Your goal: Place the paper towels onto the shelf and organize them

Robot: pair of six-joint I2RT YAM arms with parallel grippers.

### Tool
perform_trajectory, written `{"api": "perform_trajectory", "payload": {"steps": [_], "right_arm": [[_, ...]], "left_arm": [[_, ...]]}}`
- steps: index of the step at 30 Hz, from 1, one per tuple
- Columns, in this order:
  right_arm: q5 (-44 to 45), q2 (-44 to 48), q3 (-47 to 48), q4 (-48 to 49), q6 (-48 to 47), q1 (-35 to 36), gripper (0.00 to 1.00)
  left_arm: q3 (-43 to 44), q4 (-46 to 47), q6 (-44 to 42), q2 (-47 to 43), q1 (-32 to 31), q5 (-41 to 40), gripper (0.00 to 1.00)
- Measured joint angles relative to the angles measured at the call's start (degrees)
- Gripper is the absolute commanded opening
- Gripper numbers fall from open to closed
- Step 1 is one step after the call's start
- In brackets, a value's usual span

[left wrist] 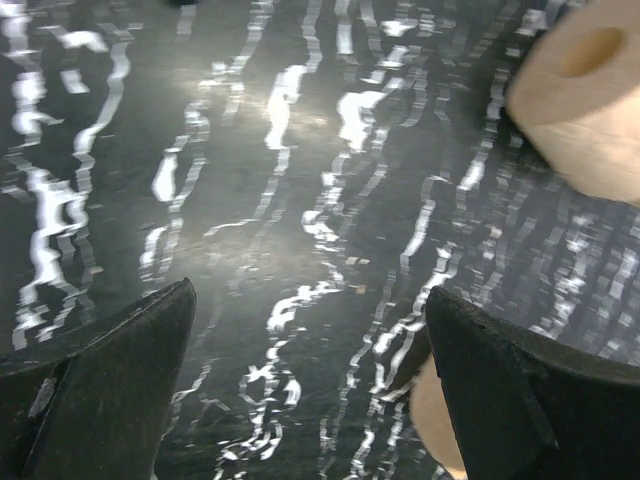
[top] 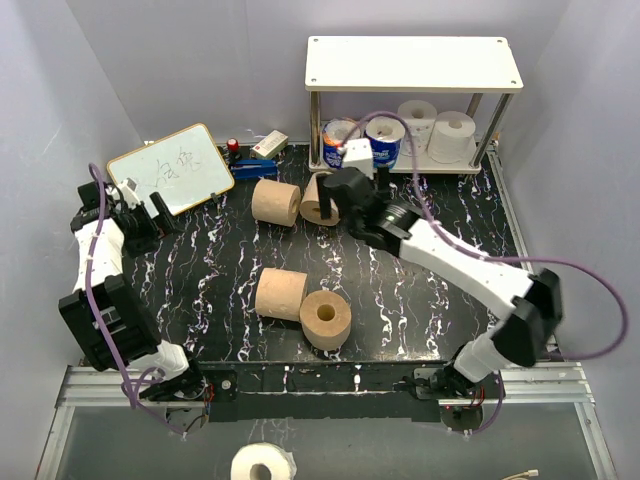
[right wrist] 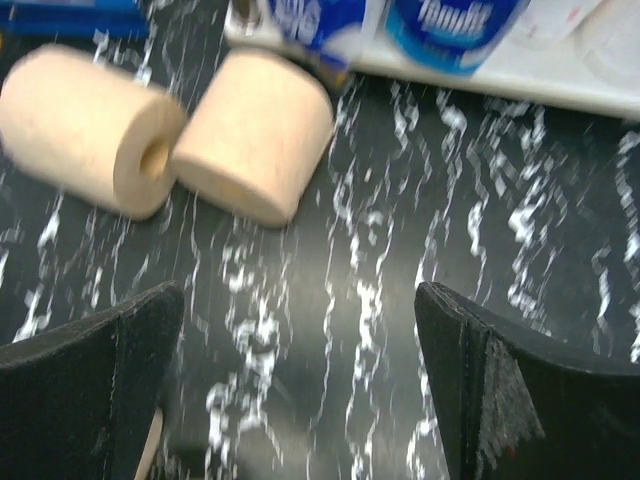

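Right gripper [right wrist: 300, 295] spread wide, empty; tan paper towel roll [right wrist: 250, 135] lies ahead-left of it, second roll [right wrist: 95, 125] beside, shelf [right wrist: 520, 88] beyond. Left gripper [left wrist: 310, 295] released; tan roll [left wrist: 590, 100] ahead-right

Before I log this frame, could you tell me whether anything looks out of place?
Yes: one white paper towel roll lies off the table, beyond its near edge and seemingly on a lower level. It looks stray, possibly fallen.
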State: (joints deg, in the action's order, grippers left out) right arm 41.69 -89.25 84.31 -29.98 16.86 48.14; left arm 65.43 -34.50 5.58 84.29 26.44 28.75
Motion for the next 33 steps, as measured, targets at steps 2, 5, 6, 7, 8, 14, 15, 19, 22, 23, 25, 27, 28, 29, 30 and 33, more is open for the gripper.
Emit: {"api": "perform_trajectory", "payload": {"steps": [2, 5, 6, 7, 8, 14, 15, 19, 22, 23, 25, 27, 28, 29, 30, 33], "right_arm": [[-5.1, 5.3, -4.4, -3.6, 3.3, -0.5, 0.98], [-11.6, 10.4, -8.4, -9.9, 8.4, -0.3, 0.98], [-13.0, 11.3, -9.2, -12.2, 9.8, 0.0, 0.98], [-14.3, 12.1, -10.0, -14.7, 11.1, 0.6, 0.98], [-15.4, 12.7, -10.8, -16.6, 12.1, 1.1, 0.98], [-22.1, 18.1, -15.5, -24.5, 15.1, 2.4, 0.98], [-23.2, 19.3, -16.0, -25.1, 15.5, 2.4, 0.98], [-26.9, 23.1, -18.0, -26.0, 17.8, 2.7, 0.98], [-29.0, 24.3, -19.5, -24.8, 19.5, 3.5, 0.98], [-29.7, 24.4, -19.8, -24.4, 20.0, 3.7, 0.98], [-30.9, 23.9, -20.4, -23.2, 21.0, 4.4, 0.98], [-31.6, 22.6, -20.4, -22.0, 21.3, 5.3, 0.98], [-32.3, 21.6, -20.4, -21.1, 21.2, 5.9, 0.98], [-32.8, 20.7, -20.4, -20.3, 21.1, 6.3, 0.98], [-33.3, 19.6, -20.5, -19.6, 20.9, 6.7, 0.98], [-34.2, 16.4, -20.5, -18.4, 20.2, 7.3, 0.96]], "left_arm": [[0.0, -0.3, -1.0, -0.1, 0.1, -5.2, 0.98], [-0.8, -0.5, -2.5, -1.4, 0.2, -11.2, 0.98], [-1.5, -0.7, -3.0, -2.3, 0.2, -12.6, 0.98], [-2.3, -1.0, -3.4, -3.3, 0.3, -13.7, 0.98], [-3.0, -1.7, -3.7, -4.5, 0.3, -14.8, 0.98], [-3.7, -6.0, -5.2, -6.7, 0.3, -17.1, 0.98], [-3.7, -6.7, -5.7, -6.7, 0.3, -17.7, 0.98], [-3.7, -7.9, -6.0, -6.7, 0.3, -22.6, 0.98], [-3.6, -8.8, -5.9, -6.7, 0.3, -26.2, 0.98], [-3.5, -9.3, -5.9, -6.8, 0.3, -26.7, 0.98], [-3.5, -10.1, -5.8, -7.2, 0.3, -26.8, 0.98], [-3.5, -10.7, -5.8, -8.3, 0.4, -26.4, 0.98], [-3.5, -11.0, -5.9, -9.3, 0.4, -26.2, 0.98], [-3.5, -11.1, -6.0, -10.5, 0.4, -26.0, 0.98], [-3.5, -11.2, -6.2, -11.7, 0.4, -25.6, 0.98], [-4.0, -11.1, -7.0, -14.8, 0.4, -24.7, 0.98]]}}
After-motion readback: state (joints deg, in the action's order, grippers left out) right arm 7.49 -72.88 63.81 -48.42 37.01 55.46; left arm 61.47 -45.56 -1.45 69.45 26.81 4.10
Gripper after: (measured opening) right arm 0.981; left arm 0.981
